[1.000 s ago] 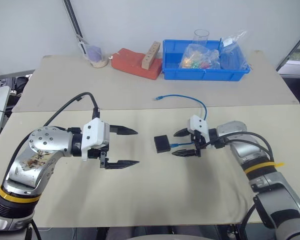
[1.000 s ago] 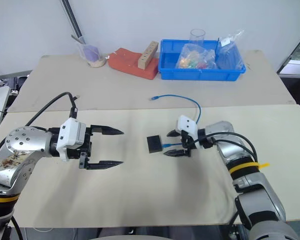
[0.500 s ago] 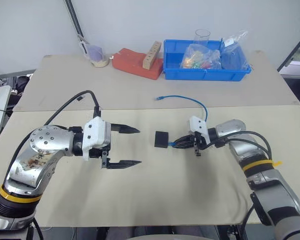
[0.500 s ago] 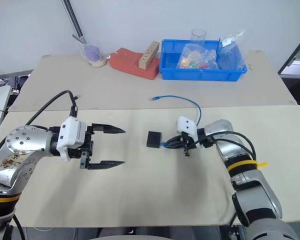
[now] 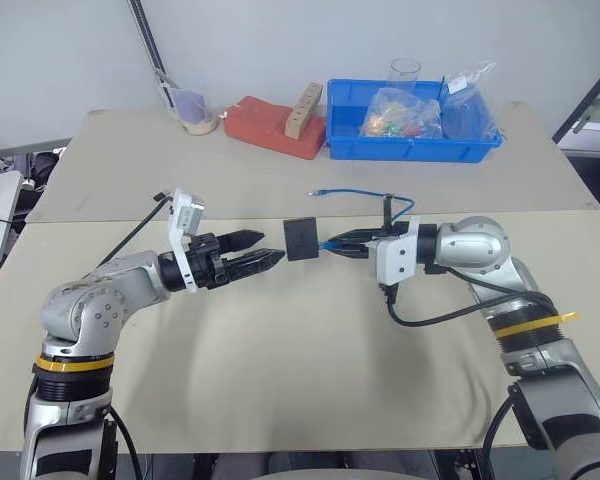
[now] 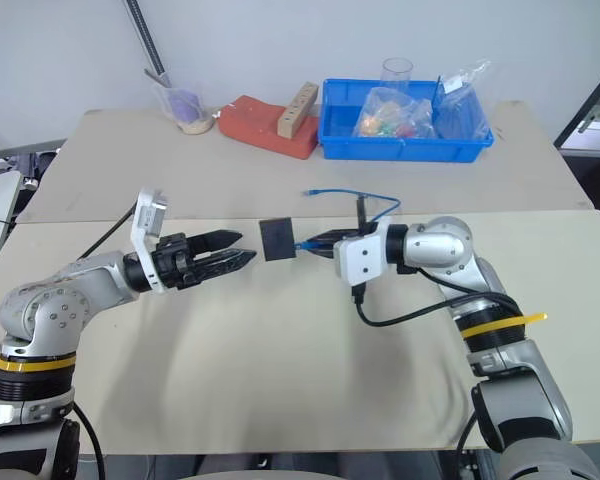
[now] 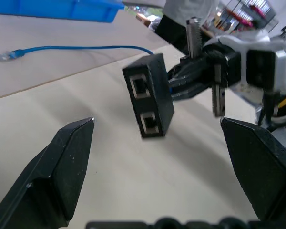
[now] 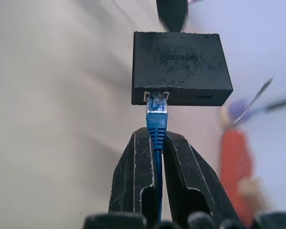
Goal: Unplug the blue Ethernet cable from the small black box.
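- Right wrist view gives the clearest look: the right gripper (image 8: 155,167) is pinched tight on the blue Ethernet cable (image 8: 157,128) just behind its clear plug, and that plug sits seated in a port of the small black box (image 8: 180,68).
- Seen from the head, the small black box (image 5: 302,239) hangs in the air above the table (image 5: 310,350), carried by nothing but the plugged cable, so it looks light; the joint seems to be held by the plug's latch.
- Left gripper (image 5: 252,251) points at the box from the side opposite the cable, near it but not touching, its two fingers spread wide apart with nothing between them.
- Left wrist view shows the box (image 7: 150,100) tilted, two empty ports facing that camera, between the left fingertips (image 7: 74,143) but beyond them.
- Handling judgement: the box is rigid, plain and smooth-faced, so it could slip; the left fingers should close across its two broad flat faces, away from the ports.
- Beyond the box, the cord is thin and limp, its free end (image 5: 320,196) lying on the table; pulling is better done at the stiff boot by the plug, as held now.
- The latch tab is small and probably brittle, and likely needs pressing before a straight pull.
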